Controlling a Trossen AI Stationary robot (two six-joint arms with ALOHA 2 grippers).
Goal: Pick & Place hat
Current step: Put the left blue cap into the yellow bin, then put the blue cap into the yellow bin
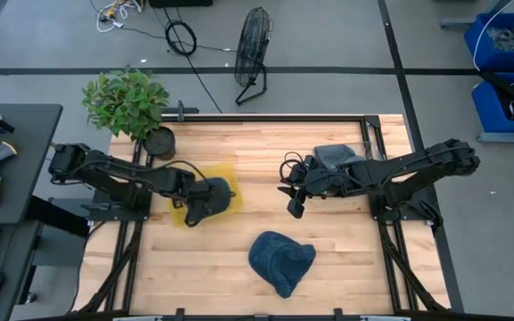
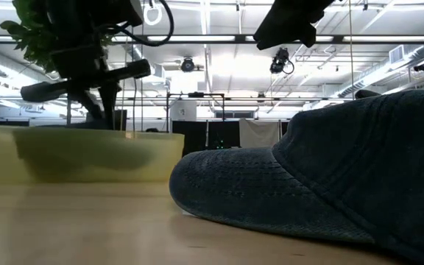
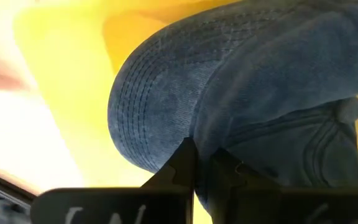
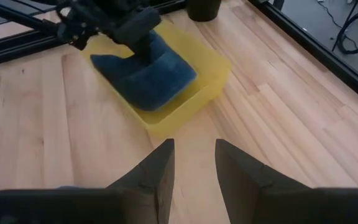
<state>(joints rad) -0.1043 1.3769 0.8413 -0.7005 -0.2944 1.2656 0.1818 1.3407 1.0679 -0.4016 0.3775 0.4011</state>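
A blue denim hat (image 4: 148, 78) lies in a shallow yellow tray (image 4: 211, 67) at the table's left middle. My left gripper (image 3: 194, 167) is down in that tray (image 1: 226, 169), shut on the hat (image 1: 219, 190). A second blue denim hat (image 1: 281, 260) rests crown up on the wood near the table's near edge, filling the low view (image 2: 330, 177). My right gripper (image 4: 194, 163) hovers open above bare wood right of the tray (image 1: 293, 207), touching nothing. My left gripper pinches a raised fold of denim (image 3: 211, 146) on the hat's upper side between its two fingers. It comes from above, slanting in from the table's left (image 4: 140, 37). The hat stays down in the tray, its rounded end (image 3: 148, 112) against the yellow floor.
A grey hat (image 1: 333, 156) lies by the right arm toward the table's far right. A potted plant (image 1: 128, 100) stands at the far left corner. Black frame rails (image 1: 373, 169) border the table. Bare wood lies between the tray and the near hat.
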